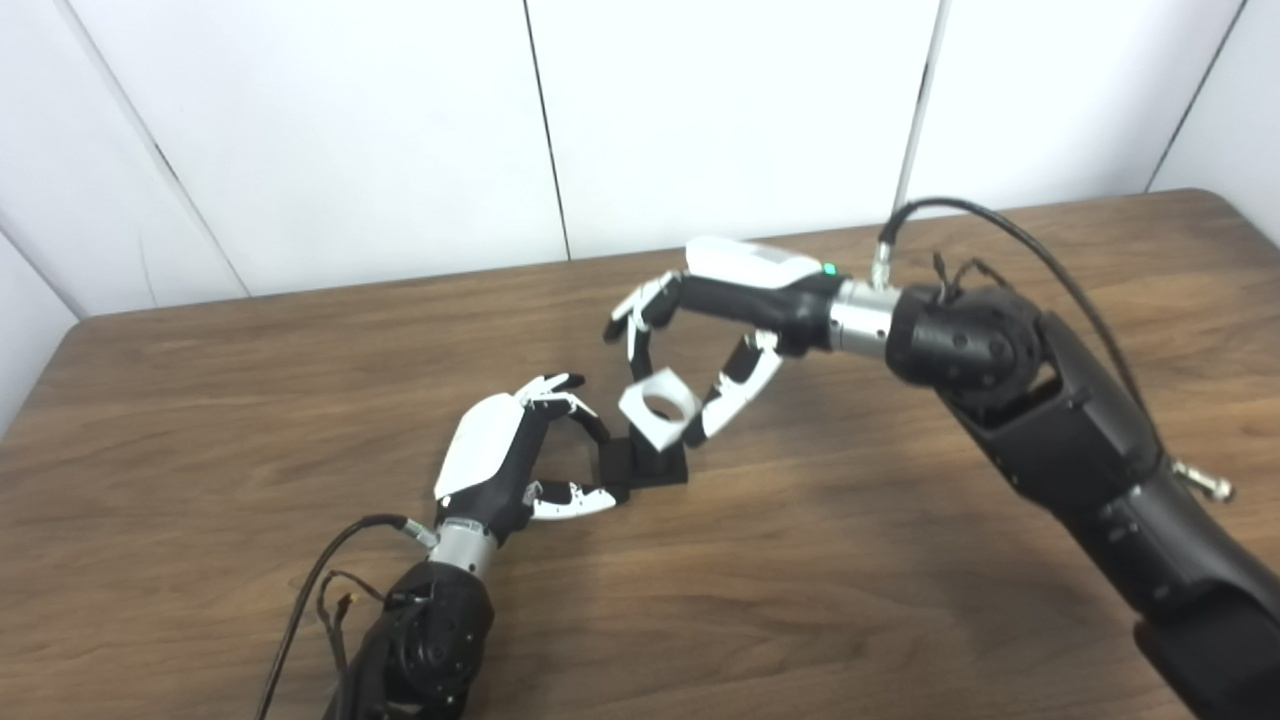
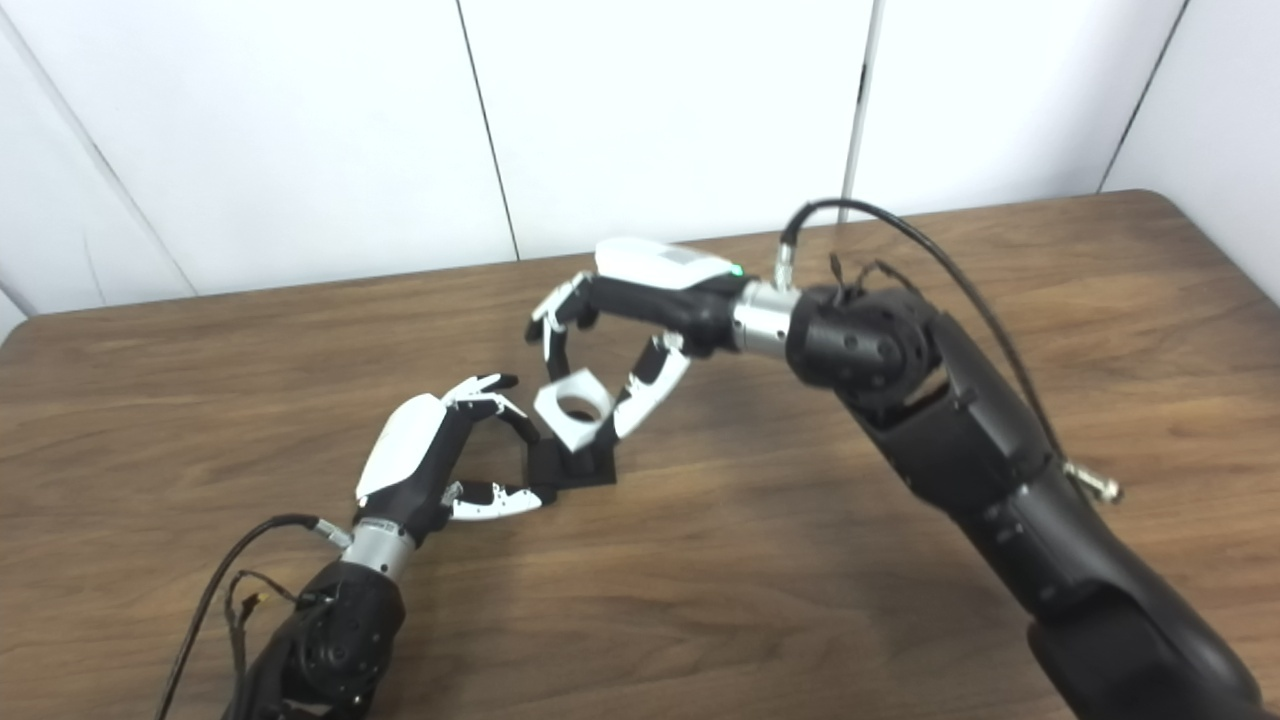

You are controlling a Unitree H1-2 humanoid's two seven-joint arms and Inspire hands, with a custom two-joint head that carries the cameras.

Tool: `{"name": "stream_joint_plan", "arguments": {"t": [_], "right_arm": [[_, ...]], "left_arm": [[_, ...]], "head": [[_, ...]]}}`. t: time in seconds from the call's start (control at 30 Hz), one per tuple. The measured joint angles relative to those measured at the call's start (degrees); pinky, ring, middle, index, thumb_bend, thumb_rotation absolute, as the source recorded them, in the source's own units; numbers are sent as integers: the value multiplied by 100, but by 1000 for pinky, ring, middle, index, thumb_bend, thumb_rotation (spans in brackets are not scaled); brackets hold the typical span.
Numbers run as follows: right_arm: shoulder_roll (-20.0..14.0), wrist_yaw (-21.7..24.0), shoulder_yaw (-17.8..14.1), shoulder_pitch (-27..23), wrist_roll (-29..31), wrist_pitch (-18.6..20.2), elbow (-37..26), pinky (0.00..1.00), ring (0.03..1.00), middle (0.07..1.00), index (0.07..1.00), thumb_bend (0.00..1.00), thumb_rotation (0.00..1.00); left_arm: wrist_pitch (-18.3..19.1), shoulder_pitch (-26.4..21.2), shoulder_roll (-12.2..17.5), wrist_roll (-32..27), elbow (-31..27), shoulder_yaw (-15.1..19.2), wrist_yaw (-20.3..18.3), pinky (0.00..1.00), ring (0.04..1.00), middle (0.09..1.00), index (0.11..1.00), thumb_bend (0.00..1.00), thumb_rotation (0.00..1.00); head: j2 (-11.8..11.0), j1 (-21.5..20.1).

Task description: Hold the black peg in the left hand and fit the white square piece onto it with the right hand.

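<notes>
The black peg [image 1: 648, 462] stands on the wooden table [image 1: 850, 560], a short post on a flat square base. My left hand [image 1: 500, 455] is shut on the base's left side, thumb in front and fingers behind. The white square piece [image 1: 658, 405], with a round hole through it, hangs tilted right over the post's top, which it hides. My right hand [image 1: 725, 320] reaches in from the right and is shut on the piece, fingers on its far left side and thumb on its right. Whether the post has entered the hole cannot be seen.
The table's back edge [image 1: 400, 285] meets a white panelled wall. The right forearm [image 1: 1060, 440] crosses the table's right half, with a black cable [image 1: 1000, 225] looping above the wrist. More cables [image 1: 310, 590] trail beside the left wrist.
</notes>
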Motion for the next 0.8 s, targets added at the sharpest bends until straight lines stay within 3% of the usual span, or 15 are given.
{"name": "stream_joint_plan", "arguments": {"t": [0.17,0.8], "right_arm": [[3,42,66,-360,-48,-166,260,747,840,794,478,518,139],[133,189,289,-404,-220,-310,614,763,840,797,479,517,142]], "left_arm": [[31,-2,-24,2,-3,-9,0,895,928,881,488,520,83],[98,-1,-57,7,-11,-15,18,903,929,880,488,521,82]], "head": [[9,26],[53,79]]}}
